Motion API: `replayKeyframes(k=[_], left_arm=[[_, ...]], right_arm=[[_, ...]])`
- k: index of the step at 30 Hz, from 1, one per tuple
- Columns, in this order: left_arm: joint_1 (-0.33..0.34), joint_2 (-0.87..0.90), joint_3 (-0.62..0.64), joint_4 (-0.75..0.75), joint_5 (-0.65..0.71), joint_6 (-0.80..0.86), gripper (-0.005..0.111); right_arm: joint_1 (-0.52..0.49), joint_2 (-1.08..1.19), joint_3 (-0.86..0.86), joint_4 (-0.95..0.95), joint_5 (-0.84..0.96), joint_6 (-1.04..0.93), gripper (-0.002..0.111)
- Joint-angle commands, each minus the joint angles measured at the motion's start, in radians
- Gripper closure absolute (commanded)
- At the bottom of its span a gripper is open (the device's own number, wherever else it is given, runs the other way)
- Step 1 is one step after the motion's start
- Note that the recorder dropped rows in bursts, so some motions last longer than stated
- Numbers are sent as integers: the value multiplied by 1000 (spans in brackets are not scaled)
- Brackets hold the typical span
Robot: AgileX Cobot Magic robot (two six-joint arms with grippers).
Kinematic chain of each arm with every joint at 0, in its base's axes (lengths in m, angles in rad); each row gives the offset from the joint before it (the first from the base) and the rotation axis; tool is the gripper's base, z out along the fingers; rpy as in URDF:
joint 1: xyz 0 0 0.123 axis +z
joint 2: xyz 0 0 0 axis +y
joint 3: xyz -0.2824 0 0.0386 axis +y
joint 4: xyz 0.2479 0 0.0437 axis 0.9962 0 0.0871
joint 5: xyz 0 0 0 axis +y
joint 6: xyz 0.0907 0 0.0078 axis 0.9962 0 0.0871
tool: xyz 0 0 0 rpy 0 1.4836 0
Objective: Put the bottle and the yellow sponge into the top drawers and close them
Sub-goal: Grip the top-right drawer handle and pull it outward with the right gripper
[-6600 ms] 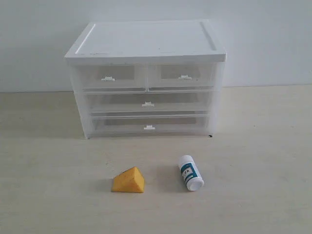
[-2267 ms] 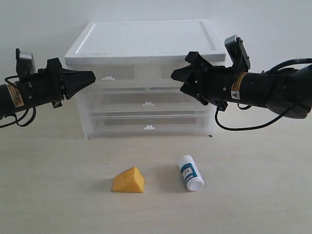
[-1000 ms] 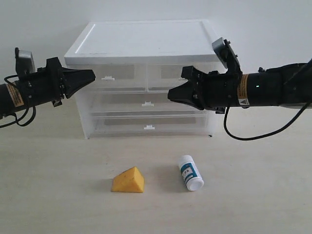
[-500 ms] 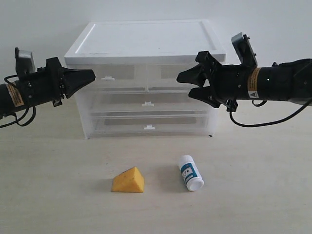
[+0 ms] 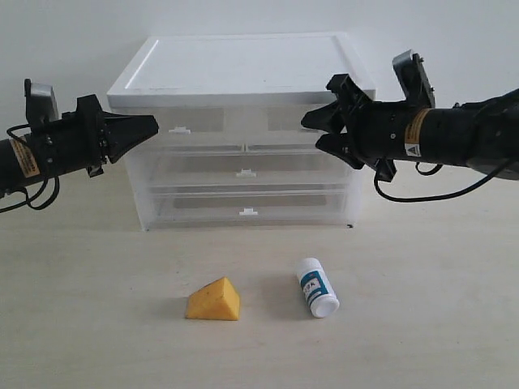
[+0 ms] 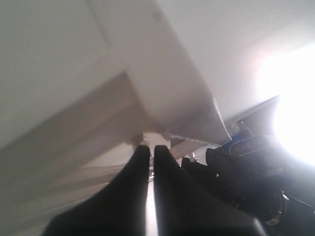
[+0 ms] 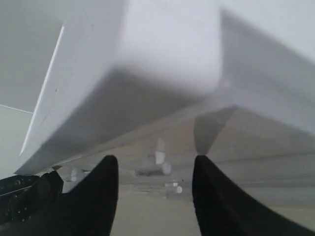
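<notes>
On pale worktop (image 5: 89,340), saw orange-yellow foam wedge sponge (image 5: 213,301) and small white teal-banded plastic bottle (image 5: 317,287) lying apart, open room before shut translucent plastic top drawers (image 5: 203,134); found left fingers (image 5: 138,128) pinched together, right fingers (image 5: 328,113) spread, empty.

The right tool (image 5: 311,131) hides the right top drawer's (image 5: 276,130) handle. The left arm (image 5: 32,154) and right arm (image 5: 470,138) run off the picture's edges. The bottle's (image 5: 317,287) label print is too small to read.

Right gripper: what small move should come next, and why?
Probably ease the right gripper forward onto the handle of the right top drawer and close. Its jaws stand open just in front of that closed drawer, while the bottle and yellow sponge lie on the table.
</notes>
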Motion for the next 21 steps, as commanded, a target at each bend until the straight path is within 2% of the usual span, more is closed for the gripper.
replayKeyframes(k=[1,7,13,17,21], left_arm=[[3,-2,-7,-73,40,9,103],[3,-2,-7,-73,38,9,103],[3,-2,-7,-76,38,9,103],[3,-2,-7,-78,38,11,103],[3,-2,-7,-78,38,11,103]], right_arm=[[27,-13,-3,119,43,-109,73],[27,-13,-3,157,47,-178,107],[27,-13,-1,128,45,-184,108],[27,-13,-1,20,33,-148,108],[25,-26,41,-16,-57,-141,108]])
